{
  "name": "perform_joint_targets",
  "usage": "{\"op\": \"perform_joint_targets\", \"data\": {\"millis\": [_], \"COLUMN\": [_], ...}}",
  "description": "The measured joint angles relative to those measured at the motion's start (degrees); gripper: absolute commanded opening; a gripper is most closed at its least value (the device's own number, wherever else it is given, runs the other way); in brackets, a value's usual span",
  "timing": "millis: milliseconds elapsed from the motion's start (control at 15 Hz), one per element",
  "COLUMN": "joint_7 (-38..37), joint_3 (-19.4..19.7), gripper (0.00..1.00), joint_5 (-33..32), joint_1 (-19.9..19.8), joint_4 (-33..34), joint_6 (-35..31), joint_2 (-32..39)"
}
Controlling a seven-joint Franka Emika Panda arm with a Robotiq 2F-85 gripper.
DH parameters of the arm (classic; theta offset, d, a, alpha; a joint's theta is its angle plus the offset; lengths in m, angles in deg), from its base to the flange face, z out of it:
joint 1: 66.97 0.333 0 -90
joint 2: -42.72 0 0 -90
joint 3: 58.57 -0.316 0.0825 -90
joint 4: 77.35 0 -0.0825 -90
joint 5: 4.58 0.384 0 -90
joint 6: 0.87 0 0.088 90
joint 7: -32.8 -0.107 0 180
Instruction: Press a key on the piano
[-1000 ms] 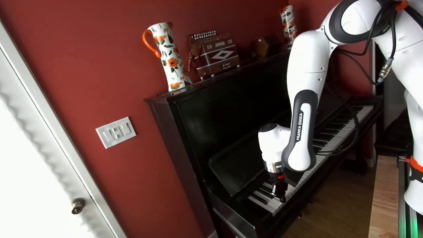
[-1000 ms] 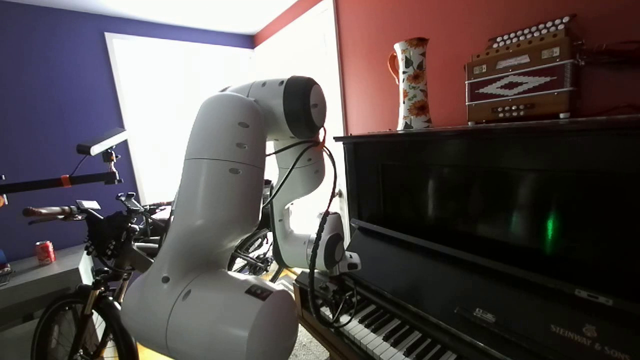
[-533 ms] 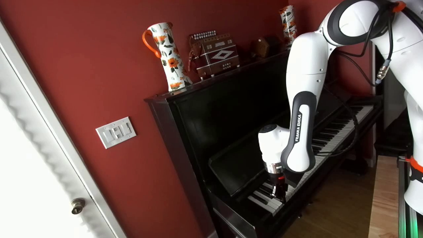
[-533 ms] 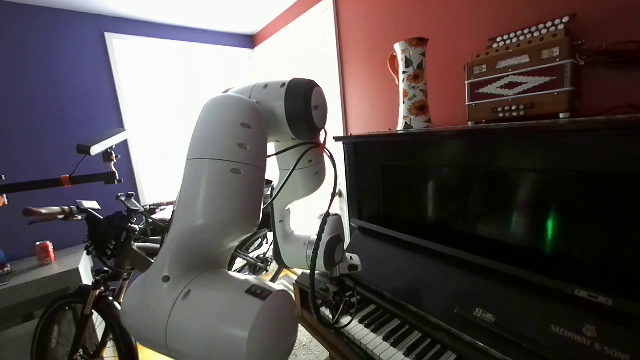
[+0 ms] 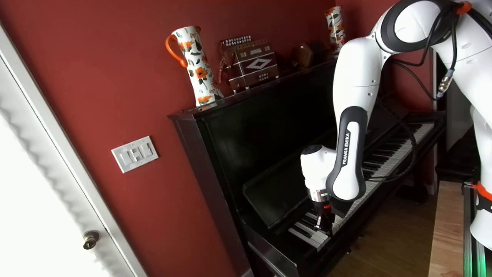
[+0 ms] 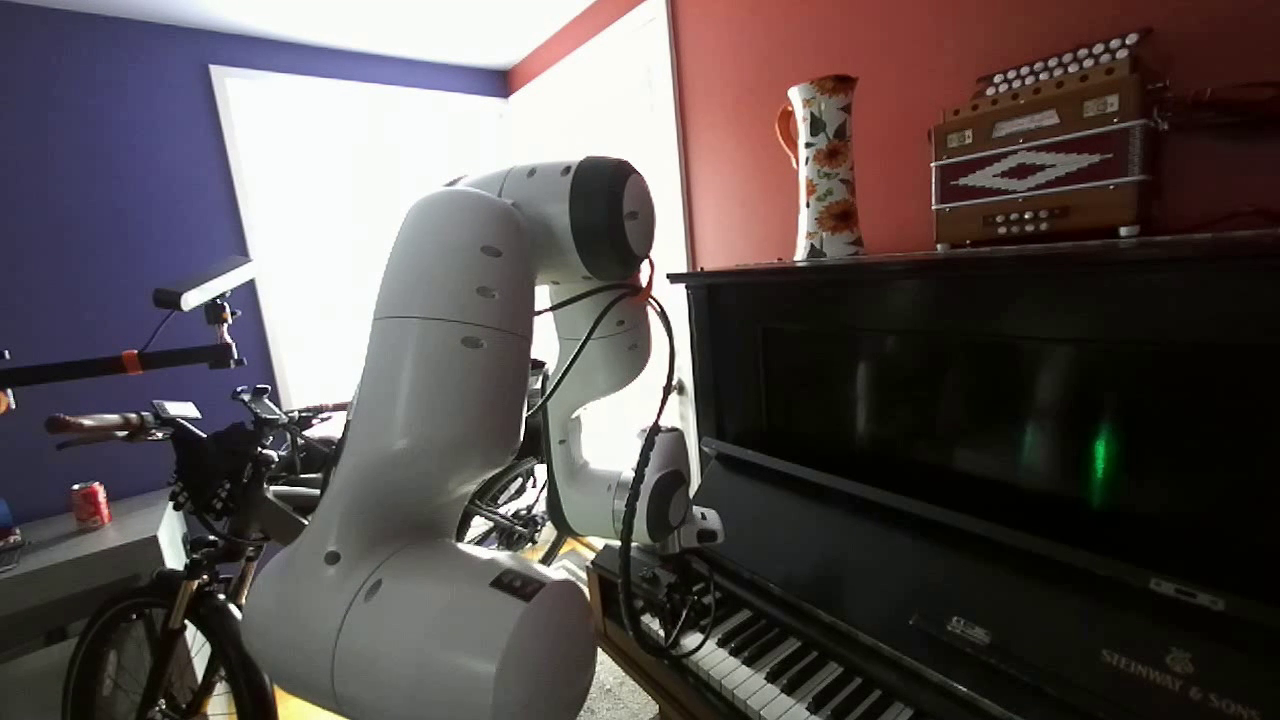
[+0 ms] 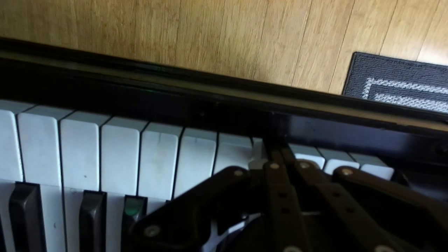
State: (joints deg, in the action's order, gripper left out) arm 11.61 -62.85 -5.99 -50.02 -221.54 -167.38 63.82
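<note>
I have the fingers [image 7: 278,178] together, tips at the front edge of the white keys [image 7: 159,161]; whether one is pressed, I cannot tell. In an exterior view the piano [image 6: 960,400] stands at three o'clock from my arm [image 6: 450,400], a flowered pitcher [image 6: 828,180] and an accordion [image 6: 1040,170] on top. In the wrist view, a dark rug [image 7: 402,77] lies two o'clock from the tips.
</note>
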Motion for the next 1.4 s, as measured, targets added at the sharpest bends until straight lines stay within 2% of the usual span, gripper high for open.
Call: {"op": "perform_joint_targets", "data": {"millis": [1067,1133,1267,1400], "joint_7": [0.1,0.1,0.1,0.1], "joint_3": [1.2,1.3,1.3,1.3], "gripper": [0.00,0.26,0.33,0.49], "joint_5": [-0.1,-0.2,-0.2,-0.2], "joint_1": [0.2,0.2,0.2,0.2], "joint_4": [0.2,0.2,0.2,0.1], "joint_6": [0.0,0.0,0.0,0.0], "joint_2": [-2.6,-3.1,-4.2,-5.1]}}
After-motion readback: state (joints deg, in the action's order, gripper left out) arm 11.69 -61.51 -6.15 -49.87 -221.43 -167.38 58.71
